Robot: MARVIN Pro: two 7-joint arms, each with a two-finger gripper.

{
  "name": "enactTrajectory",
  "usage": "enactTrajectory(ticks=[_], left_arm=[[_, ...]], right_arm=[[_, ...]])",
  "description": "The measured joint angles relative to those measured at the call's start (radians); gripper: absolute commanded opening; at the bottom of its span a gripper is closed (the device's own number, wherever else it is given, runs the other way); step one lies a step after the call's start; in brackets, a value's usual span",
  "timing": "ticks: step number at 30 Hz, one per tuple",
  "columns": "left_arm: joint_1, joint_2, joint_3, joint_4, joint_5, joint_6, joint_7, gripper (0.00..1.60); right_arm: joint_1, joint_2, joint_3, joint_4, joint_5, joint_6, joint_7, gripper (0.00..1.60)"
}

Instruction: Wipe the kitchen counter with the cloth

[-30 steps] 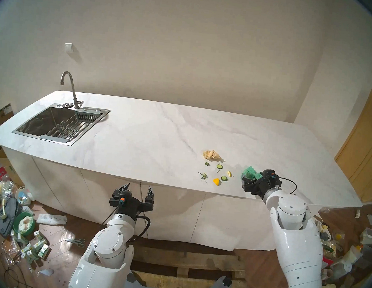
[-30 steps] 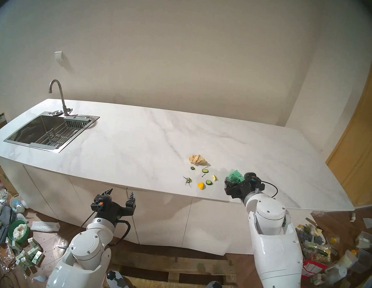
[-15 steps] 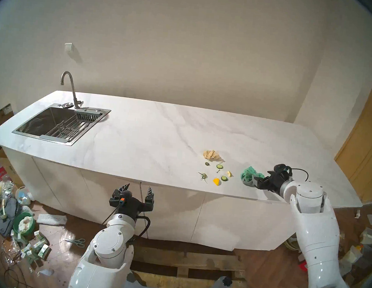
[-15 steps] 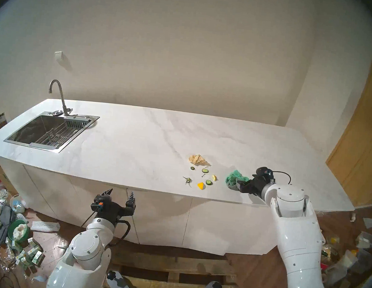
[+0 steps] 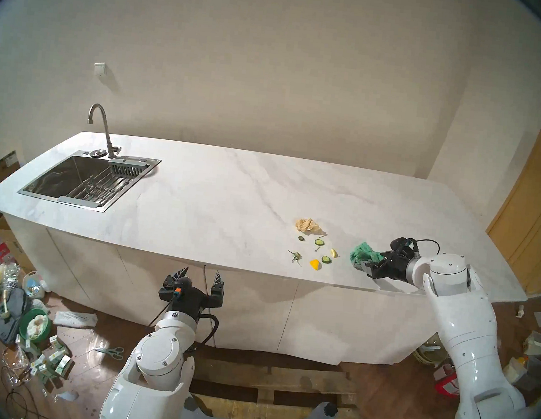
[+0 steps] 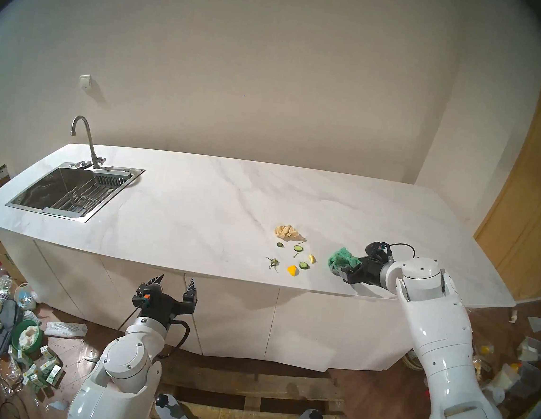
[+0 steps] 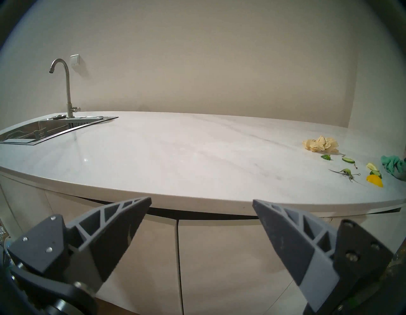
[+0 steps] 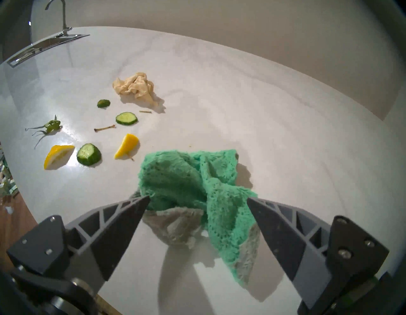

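Note:
The teal-green cloth (image 5: 361,253) (image 8: 186,182) lies crumpled on the white marble-look kitchen counter (image 5: 213,205), near its front right edge, grey patch toward the gripper. My right gripper (image 5: 371,262) (image 8: 197,198) lies low over the counter, pointing left. It is open, its fingertips (image 8: 140,203) on either side of the cloth's near end. My left gripper (image 5: 202,271) (image 7: 201,200) hangs open and empty in front of the cabinet fronts, below the counter edge.
Left of the cloth lie cucumber slices (image 8: 126,118), lemon wedges (image 8: 58,154), a green stem (image 8: 49,126) and a tan paper wad (image 5: 307,225). A steel sink (image 5: 62,199) with a faucet (image 5: 101,122) is at the counter's left end. Clutter covers the floor on both sides.
My right arm swung outward to the right and the gripper dropped level with the counter. The cloth, earlier partly hidden by the gripper, still lies on the counter between its fingers. The left arm stayed still.

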Motion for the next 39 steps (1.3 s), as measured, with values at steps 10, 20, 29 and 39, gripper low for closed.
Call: enactTrajectory(ticks=[10,20,29,39], left_arm=[[0.000,0.000,0.000,0.000,0.000,0.000,0.000,1.60],[0.000,0.000,0.000,-0.001,-0.001,0.000,0.000,1.60],[0.000,0.001,0.000,-0.001,-0.001,0.000,0.000,1.60],[0.001,0.001,0.000,-0.001,0.000,0.000,0.000,1.60]], right_arm=[[0.082,0.035,-0.048,0.078,-0.038,-0.002,0.047,1.60],[0.153,0.054,-0.130,0.175,-0.074,0.003,0.129,1.60],[0.194,0.054,-0.156,0.220,-0.083,-0.003,0.149,0.09],[0.172,0.065,-0.174,0.168,-0.108,-0.018,0.139,0.00]])
